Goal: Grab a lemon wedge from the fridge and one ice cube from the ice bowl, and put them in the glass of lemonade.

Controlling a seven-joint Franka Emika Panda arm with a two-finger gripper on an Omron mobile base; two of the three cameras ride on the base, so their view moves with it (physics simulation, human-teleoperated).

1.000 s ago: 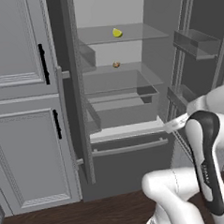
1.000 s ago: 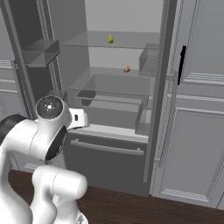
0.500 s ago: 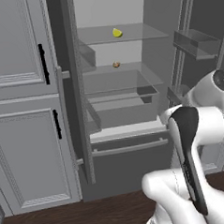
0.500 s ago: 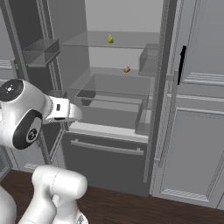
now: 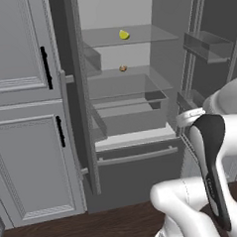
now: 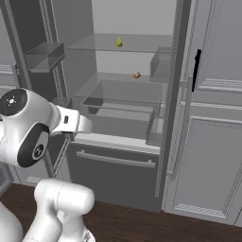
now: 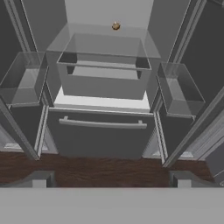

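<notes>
Grey panelled cabinets [image 5: 25, 96] with black handles flank the fridge [image 5: 142, 154], whose two doors stand wide open. We see the lemon wedge [image 5: 124, 35] on the upper glass shelf [image 5: 150, 35], toward its middle and nearer the front edge than the back; in the right base view it sits at [image 6: 119, 42]. One shelf down lies a small round brown thing [image 5: 123, 68], also visible in the hand view [image 7: 115, 26]. Below that shelf a clear drawer [image 7: 105, 65] juts forward, and under it runs a lower drawer front with a long bar handle [image 7: 103, 124]. Clear door bins [image 7: 179, 89] hang on both open doors, narrowing the sides. Between the doors the opening is free, above dark wood floor [image 7: 100, 168].

Our hand [image 7: 111, 183] is low and well short of the fridge, pointed at the lower drawer; its fingertips [image 7: 40, 180] stand wide apart, gripping nothing. The arm's elbow [image 5: 211, 134] is folded up at the fridge's right door.
</notes>
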